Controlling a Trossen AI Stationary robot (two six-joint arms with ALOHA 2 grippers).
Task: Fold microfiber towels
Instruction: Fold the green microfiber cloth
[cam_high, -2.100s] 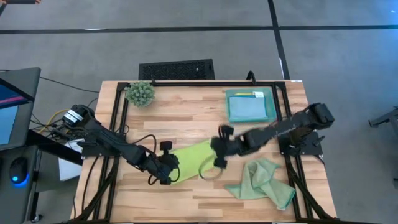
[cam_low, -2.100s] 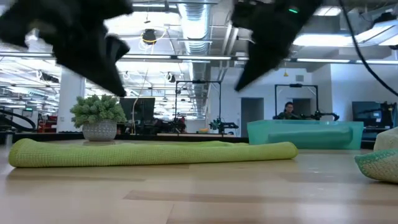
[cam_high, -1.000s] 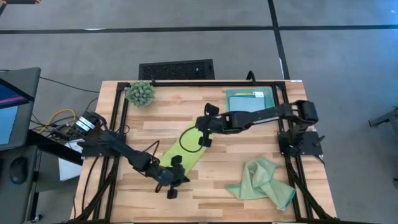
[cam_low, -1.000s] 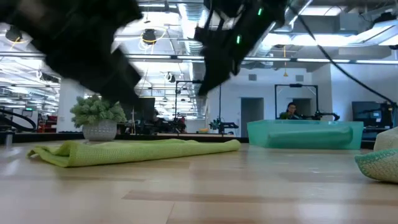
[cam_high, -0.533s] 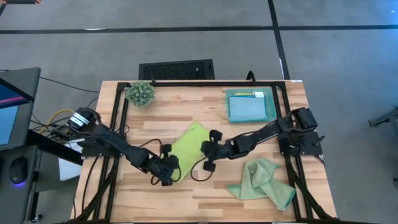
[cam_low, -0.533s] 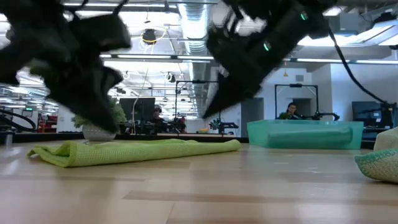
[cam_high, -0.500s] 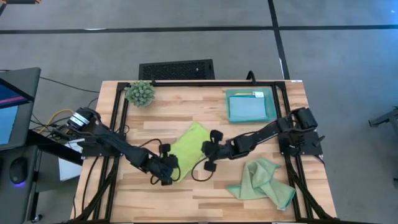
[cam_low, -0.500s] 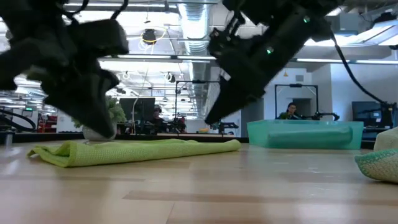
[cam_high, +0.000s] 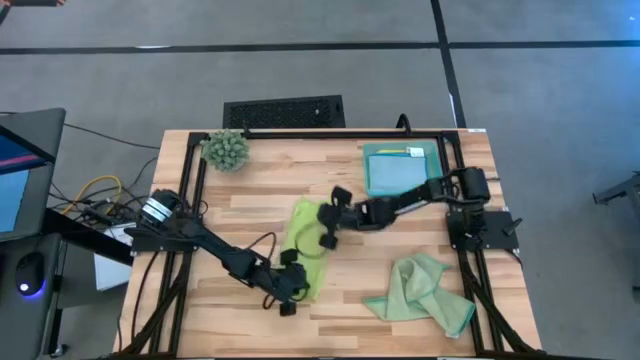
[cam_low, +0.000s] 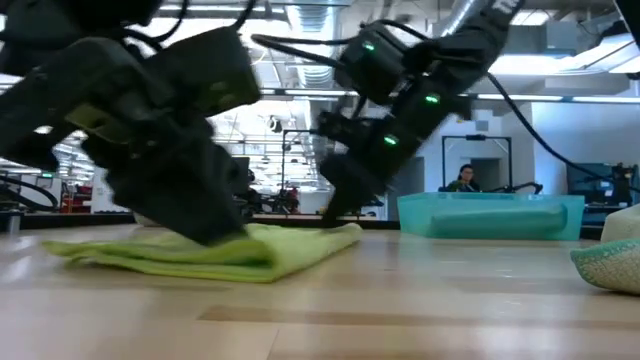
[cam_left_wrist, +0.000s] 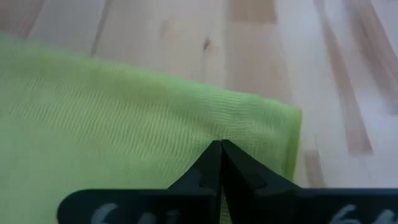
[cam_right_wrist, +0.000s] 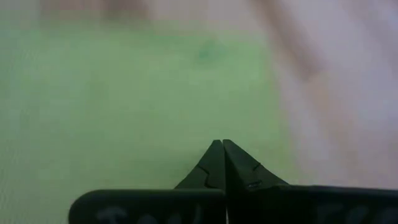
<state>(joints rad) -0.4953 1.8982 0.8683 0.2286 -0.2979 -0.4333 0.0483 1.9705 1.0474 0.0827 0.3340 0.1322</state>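
A lime green microfiber towel (cam_high: 306, 245) lies folded on the table's middle as a short thick pad (cam_low: 240, 252). My left gripper (cam_high: 297, 284) is shut and down on the pad's near end (cam_left_wrist: 221, 144). My right gripper (cam_high: 323, 231) is also shut, on the pad's far part (cam_right_wrist: 221, 144). A pale sage green towel (cam_high: 420, 292) lies crumpled at the near right. A light blue towel (cam_high: 398, 175) rests in the teal tray (cam_high: 438, 168), with a yellow one showing at its far edge. My left gripper presses its shut fingertips on the towel's top layer close to a folded corner (cam_left_wrist: 261, 121). It slants down from the table's left. The towel lies flat on the table under it. My right gripper sets its shut fingertips on the towel's top face (cam_right_wrist: 205, 106), near the pad's far edge (cam_low: 338, 230), slanting down from the table's right. The towel stays flat on the table.
A small potted plant (cam_high: 226, 150) stands at the far left corner. The teal tray sits at the far right. Black frame rails (cam_high: 190, 200) run along the table's left and right sides. Bare wood shows along the near edge.
Both grippers, shut throughout, have come down onto the lime green towel. The left one has gone toward the table's right to the towel's near end; the right one has gone toward the far edge. The towel has turned to lie near to far as a folded pad.
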